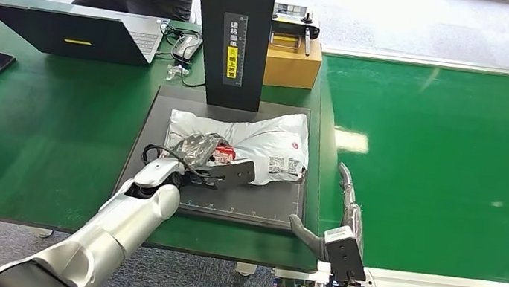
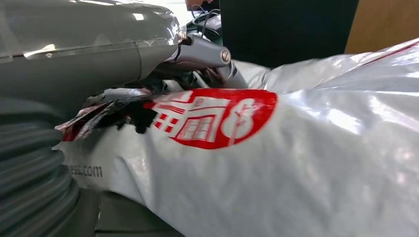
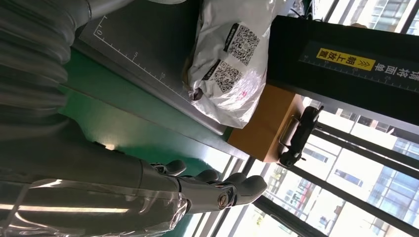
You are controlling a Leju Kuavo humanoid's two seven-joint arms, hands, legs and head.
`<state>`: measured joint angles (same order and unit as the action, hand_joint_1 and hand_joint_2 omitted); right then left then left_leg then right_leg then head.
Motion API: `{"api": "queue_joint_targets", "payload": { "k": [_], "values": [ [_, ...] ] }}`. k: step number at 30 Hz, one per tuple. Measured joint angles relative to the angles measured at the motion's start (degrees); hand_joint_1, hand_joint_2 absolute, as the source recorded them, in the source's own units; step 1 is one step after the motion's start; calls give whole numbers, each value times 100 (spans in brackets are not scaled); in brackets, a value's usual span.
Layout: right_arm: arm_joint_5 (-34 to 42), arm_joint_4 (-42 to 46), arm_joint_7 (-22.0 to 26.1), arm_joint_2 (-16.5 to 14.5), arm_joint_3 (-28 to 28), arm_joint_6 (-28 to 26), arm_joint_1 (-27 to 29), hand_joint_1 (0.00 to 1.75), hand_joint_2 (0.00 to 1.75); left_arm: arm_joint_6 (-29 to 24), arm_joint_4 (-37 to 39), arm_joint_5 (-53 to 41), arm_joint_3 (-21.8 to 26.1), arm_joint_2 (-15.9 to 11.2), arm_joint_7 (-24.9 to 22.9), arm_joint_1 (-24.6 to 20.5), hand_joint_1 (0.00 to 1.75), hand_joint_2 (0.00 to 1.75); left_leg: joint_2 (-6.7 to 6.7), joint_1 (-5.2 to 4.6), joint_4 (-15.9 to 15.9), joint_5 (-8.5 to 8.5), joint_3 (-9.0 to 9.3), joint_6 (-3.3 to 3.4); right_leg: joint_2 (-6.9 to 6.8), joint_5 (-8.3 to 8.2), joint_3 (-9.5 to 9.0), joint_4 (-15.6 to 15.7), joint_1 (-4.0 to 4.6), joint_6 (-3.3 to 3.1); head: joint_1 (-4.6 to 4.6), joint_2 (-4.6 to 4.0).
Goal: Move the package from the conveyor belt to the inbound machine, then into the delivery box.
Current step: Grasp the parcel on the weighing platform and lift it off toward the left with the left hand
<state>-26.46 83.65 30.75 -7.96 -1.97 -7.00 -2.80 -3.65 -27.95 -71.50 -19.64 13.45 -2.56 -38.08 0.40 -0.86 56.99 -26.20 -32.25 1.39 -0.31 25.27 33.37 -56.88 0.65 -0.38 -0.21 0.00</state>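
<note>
Laptop [image 1: 79, 32] on green desk [image 1: 35, 135], well left of scanner platform [image 1: 243, 202]. Left hand [image 1: 215, 164] clamped on crumpled near-left edge of package [image 1: 267, 141], fingers bunching the plastic beside the red logo [image 2: 212, 118]. Package lying flat on platform, just in front of the black upright post [image 1: 235, 32]. Right of platform: right hand [image 1: 345, 201] fingers apart, holding nothing, hovering at conveyor belt [image 1: 451, 164] edge. Likely step: lifting package off inbound machine toward delivery box. Best to keep grip firm, lift straight clear of post, avoid slippery film sliding out.
</note>
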Motion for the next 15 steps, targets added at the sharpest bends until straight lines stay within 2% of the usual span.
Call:
{"api": "queue_joint_targets", "payload": {
  "k": [9,15],
  "values": [
    [41,-25,0,1,0,-1,0,0,175,-155,25,-3,9,-19,69,-3,175,175,0,0,0,0,0,0,0,0,0,0,0,0,1,0],
    [60,-35,1,2,0,-3,0,0,175,-506,40,-104,28,-119,-16,8,175,175,1,0,0,0,0,0,1,0,0,-1,0,0,1,0]
  ]
}}
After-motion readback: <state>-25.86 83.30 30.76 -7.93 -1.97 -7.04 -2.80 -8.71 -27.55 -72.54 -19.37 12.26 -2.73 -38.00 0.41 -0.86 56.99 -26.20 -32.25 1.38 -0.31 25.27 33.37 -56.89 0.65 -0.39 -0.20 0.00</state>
